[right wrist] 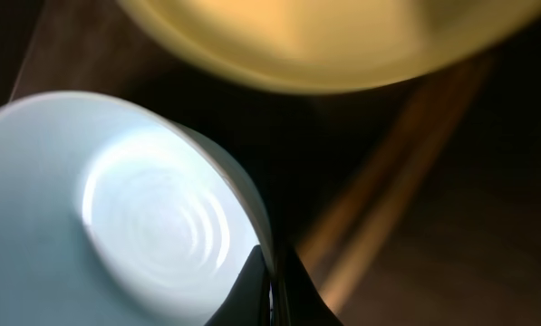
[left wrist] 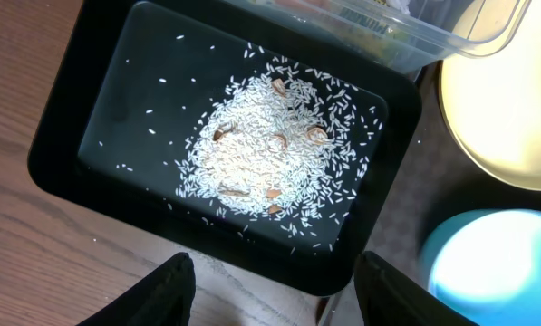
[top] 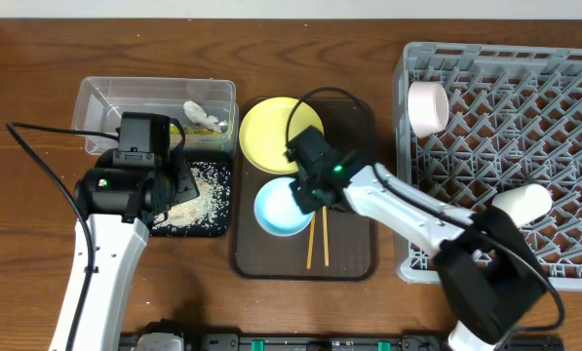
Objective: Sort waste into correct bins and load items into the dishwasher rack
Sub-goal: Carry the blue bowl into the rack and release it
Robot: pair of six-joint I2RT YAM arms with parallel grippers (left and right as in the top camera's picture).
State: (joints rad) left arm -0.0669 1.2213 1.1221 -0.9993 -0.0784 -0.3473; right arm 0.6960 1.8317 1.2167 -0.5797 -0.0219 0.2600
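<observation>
Blue bowl (right wrist: 116, 208) pinched, rice (left wrist: 270, 149) in black tray (left wrist: 57, 149)

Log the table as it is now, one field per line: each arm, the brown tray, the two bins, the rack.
left arm: jaws open, above the black tray
right arm: jaws shut on the rim of the blue bowl
brown tray: yellow plate, blue bowl, chopsticks
black tray: rice
clear tub: tissue
rack: pink bowl on its side, white cup
</observation>
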